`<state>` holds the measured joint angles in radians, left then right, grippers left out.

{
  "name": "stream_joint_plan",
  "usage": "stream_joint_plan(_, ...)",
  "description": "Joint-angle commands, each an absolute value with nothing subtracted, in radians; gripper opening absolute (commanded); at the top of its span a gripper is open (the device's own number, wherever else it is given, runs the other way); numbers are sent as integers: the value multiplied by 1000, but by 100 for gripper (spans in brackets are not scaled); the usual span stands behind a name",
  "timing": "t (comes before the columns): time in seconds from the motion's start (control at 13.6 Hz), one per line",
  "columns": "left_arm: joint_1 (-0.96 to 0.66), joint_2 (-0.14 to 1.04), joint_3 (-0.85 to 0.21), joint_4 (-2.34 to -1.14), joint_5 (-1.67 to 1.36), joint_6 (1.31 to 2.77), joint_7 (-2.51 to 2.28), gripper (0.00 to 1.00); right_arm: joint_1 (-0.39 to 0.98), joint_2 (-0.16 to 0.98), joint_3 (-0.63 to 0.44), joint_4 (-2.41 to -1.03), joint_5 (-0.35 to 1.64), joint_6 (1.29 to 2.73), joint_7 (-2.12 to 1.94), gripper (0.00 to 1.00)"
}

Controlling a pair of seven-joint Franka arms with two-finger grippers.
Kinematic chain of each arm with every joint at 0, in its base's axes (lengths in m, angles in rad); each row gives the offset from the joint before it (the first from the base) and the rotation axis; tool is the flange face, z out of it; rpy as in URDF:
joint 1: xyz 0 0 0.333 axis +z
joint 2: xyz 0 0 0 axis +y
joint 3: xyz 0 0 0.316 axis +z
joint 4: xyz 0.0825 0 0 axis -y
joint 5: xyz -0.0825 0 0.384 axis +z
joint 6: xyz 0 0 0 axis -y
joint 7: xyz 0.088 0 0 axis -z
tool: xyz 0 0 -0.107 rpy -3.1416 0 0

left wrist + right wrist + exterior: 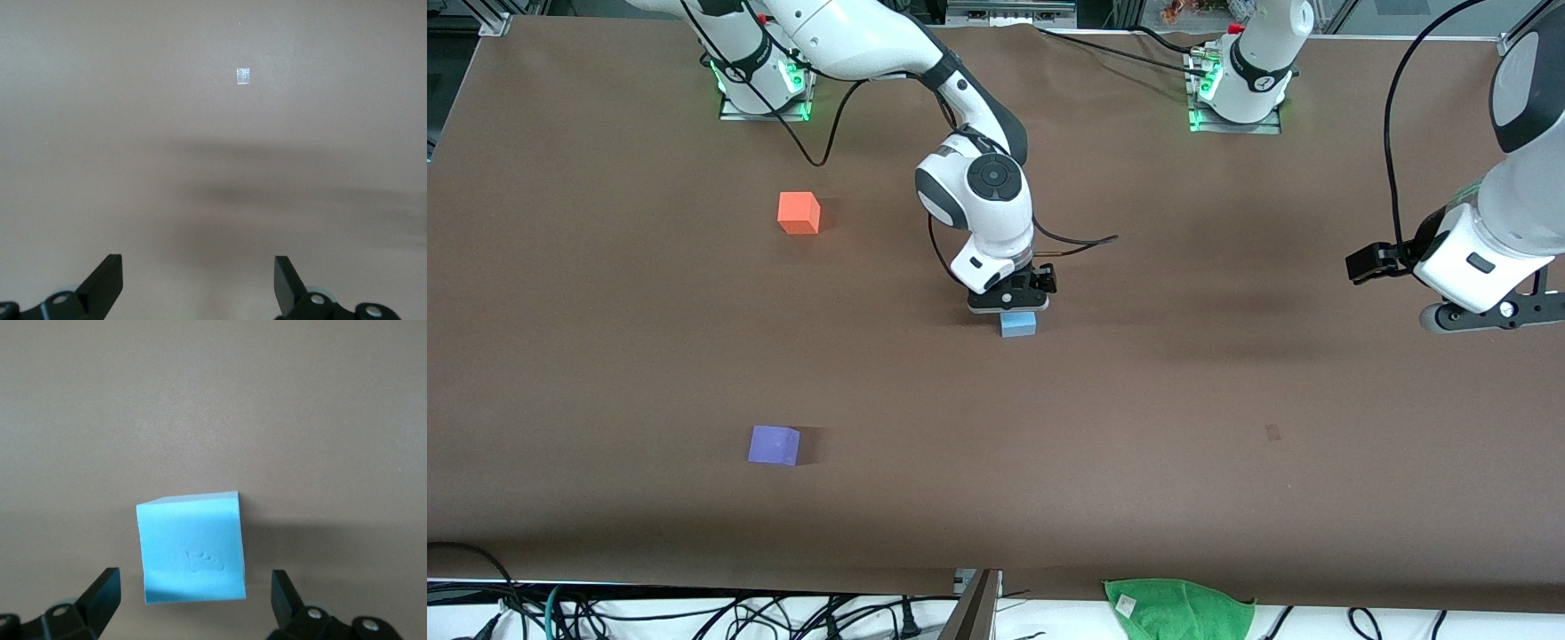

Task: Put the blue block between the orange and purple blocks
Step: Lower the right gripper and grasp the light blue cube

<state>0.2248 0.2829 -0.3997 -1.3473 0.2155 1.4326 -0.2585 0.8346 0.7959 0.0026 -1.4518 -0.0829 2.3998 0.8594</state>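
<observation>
The right pincer [1009, 307] hangs just above the blue block [1018, 324] near the middle of the bench [1227, 427], its fingers [100, 597] spread apart on either side of the cube without touching it. The orange block [799, 213] lies toward the right arm's end, farther from the front camera; the purple block [774, 445] lies nearer. The left pincer [199, 287] waits over bare bench at the left arm's end, fingers apart and empty.
</observation>
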Motion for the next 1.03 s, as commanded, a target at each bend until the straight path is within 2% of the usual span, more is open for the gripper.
stream_joint_plan(0.0,247,252,-407,-1374,196,1434,-238,100,853,830,-8,-1422,-115,2430,879,100)
stream_joint_plan(0.22,247,250,-408,-1374,190,1430,-238,100,861,845,-9,-1422,-141,2450,880,99)
stream_joint_plan(0.37,255,249,-408,-1373,169,1431,-238,100,861,848,-9,-1422,-152,2451,879,90)
stream_joint_plan(0.51,259,249,-408,-1371,160,1433,-238,100,861,848,-9,-1422,-152,2450,877,73)
stream_joint_plan(0.73,262,249,-407,-1371,160,1436,-238,100,858,845,-9,-1422,-150,2450,873,35)
stream_joint_plan(0.96,262,249,-407,-1371,160,1436,-236,100,829,809,-12,-1422,-144,2431,844,33)
